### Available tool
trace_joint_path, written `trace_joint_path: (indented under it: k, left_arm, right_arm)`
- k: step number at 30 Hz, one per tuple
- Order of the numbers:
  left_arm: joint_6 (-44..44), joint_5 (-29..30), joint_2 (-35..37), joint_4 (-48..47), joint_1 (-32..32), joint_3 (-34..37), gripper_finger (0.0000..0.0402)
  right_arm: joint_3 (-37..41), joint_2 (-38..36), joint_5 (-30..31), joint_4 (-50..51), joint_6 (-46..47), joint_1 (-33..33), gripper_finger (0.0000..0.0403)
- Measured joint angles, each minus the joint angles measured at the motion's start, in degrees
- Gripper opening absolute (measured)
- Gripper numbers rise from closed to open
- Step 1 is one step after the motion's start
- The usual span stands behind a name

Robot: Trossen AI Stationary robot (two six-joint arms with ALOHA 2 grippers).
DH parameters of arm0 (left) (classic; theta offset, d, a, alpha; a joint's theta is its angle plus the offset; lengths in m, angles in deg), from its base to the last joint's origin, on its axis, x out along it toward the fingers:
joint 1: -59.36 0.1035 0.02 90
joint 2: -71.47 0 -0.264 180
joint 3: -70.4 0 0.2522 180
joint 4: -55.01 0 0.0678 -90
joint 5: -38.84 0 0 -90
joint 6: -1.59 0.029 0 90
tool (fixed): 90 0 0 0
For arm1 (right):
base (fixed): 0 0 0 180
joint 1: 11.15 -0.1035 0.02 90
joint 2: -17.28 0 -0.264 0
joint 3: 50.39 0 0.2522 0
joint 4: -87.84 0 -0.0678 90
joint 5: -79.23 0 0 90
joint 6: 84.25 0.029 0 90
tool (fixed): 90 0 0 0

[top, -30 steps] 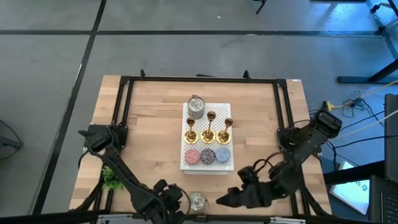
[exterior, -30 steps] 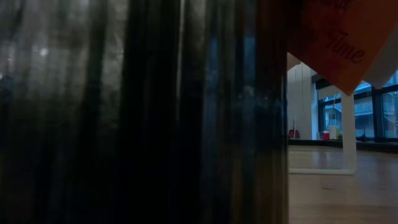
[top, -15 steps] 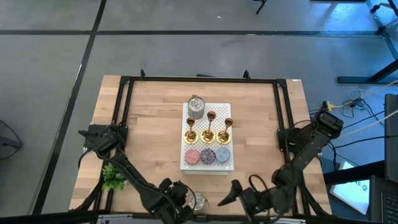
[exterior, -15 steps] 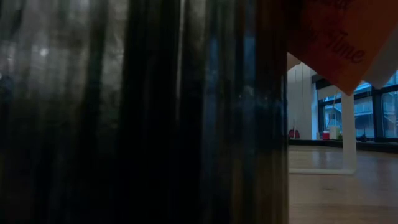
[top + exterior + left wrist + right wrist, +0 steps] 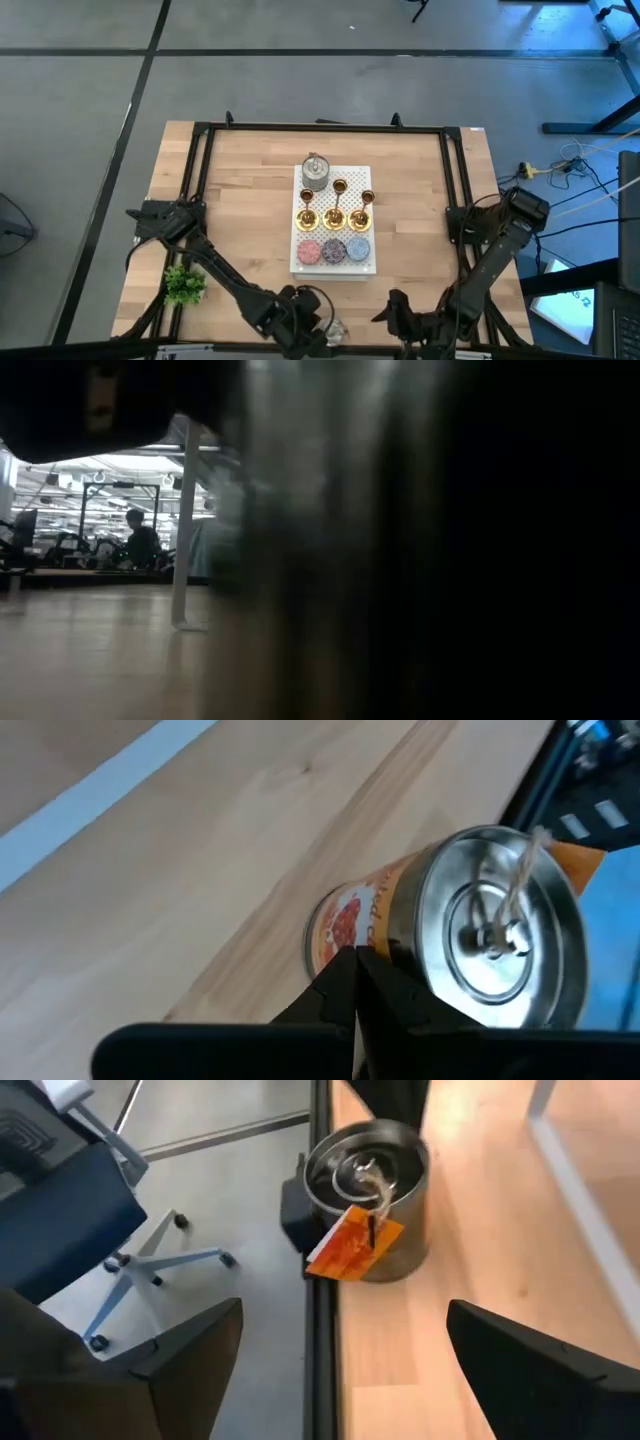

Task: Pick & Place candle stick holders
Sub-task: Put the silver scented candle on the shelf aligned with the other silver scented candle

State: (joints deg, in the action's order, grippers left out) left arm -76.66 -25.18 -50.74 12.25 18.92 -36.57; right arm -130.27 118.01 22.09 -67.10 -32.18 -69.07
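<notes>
Three gold candle stick holders [image 5: 334,212] stand upright on their round bases in a row on the white perforated tray [image 5: 372,266], and no gripper touches them. My left gripper [image 5: 316,323] is shut at the table's near edge, against a small silvery pot [image 5: 335,328] with an orange tag. That pot also shows in the left wrist view [image 5: 480,920] and in the right wrist view [image 5: 372,1190]. My right gripper [image 5: 390,312] is open and empty just to the right of that pot, its fingers spread wide [image 5: 345,1308]. My left gripper has its shut fingertips [image 5: 345,965] against the pot's side wall by the orange label [image 5: 375,925], coming steeply down from the table's left. The pot stands upright on its base on the table, close to the near edge.
The tray also holds a second silvery pot [image 5: 316,174] behind the holders and three flat round discs [image 5: 334,250] in front of them. A small green plant [image 5: 183,285] sits at the near left. A black frame rail [image 5: 320,127] runs around the table. Something dark and blurred fills the low view.
My left gripper has gone toward the table's right edge along the near edge, and the silvery pot has slid right with it. My right gripper has drawn back toward the right and the near edge. The low view's blocking shape has shifted.
</notes>
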Motion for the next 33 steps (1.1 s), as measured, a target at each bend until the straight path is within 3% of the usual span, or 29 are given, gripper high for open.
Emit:
trace_joint_path:
  k: [10, 20, 33]
  left_arm:
    - [-3.3, -1.3, 0.0, 7.5, 2.1, 0.0, 0.0001]
    - [-14.6, -3.2, -3.0, 14.8, 1.0, 0.0, 0.0002]
    - [-14.5, -2.9, -6.3, 20.5, 0.9, -1.6, 0.0001]
  right_arm:
    - [0.0, 6.5, -2.9, -8.1, -0.1, -2.0, 0.0352]
    - [0.7, 6.2, -1.9, -3.7, -4.5, -4.1, 0.0352]
    - [5.8, 6.4, 1.2, -3.7, -2.8, -0.5, 0.0352]
